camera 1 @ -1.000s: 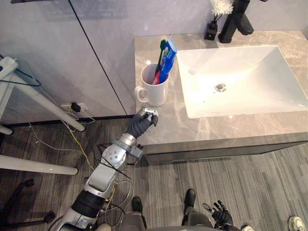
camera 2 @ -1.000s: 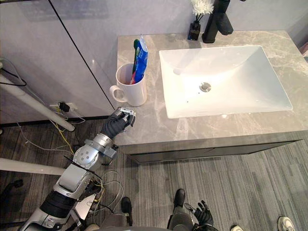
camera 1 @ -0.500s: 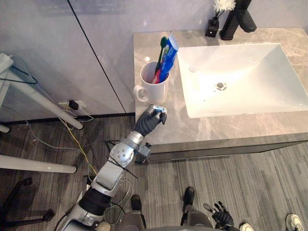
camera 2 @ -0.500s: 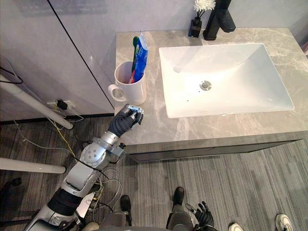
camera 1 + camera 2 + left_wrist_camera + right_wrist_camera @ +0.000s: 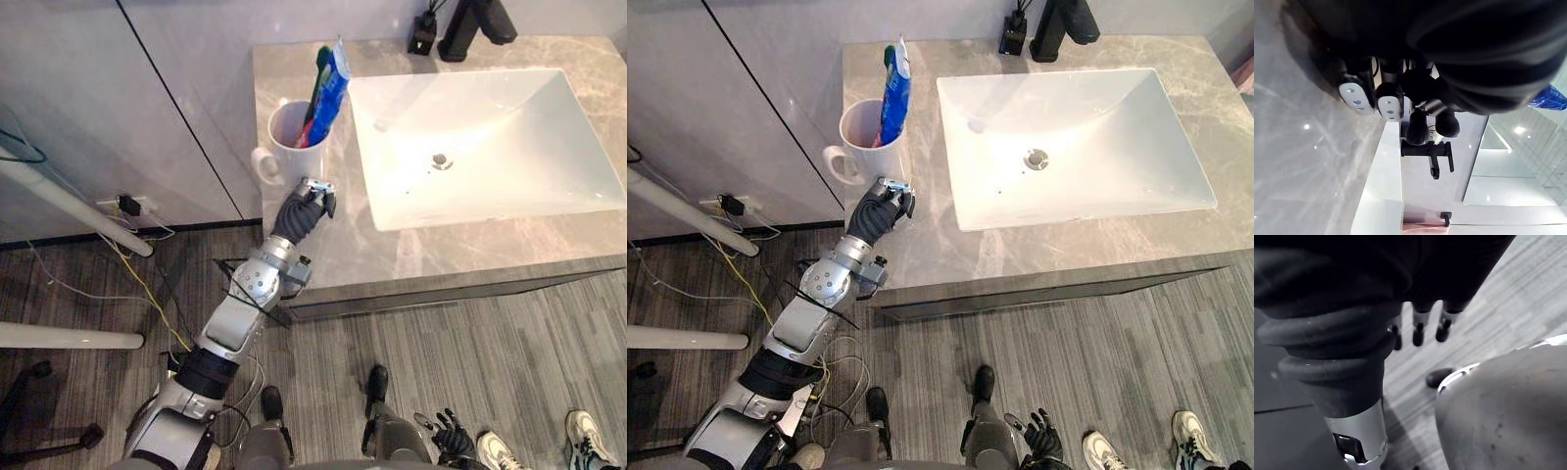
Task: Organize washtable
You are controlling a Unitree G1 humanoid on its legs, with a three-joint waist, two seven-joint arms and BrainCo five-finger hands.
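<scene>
Mug (image 5: 290,159) on the counter's (image 5: 392,257) far left, left of the basin (image 5: 509,166), upright, handle (image 5: 261,163) pointing left-near. Toothpaste tube (image 5: 331,83) and green toothbrush (image 5: 319,69) stand in it, long axes near upright, tops leaning far-right. Left hand (image 5: 297,213) on the counter just near of the mug, contact can't be told; fingers (image 5: 1388,104) curled in together, nothing seen held. Right hand (image 5: 446,439) hangs low over the floor, fingers (image 5: 1418,335) loose and apart, touching nothing. Faucet (image 5: 468,22) at the far edge.
</scene>
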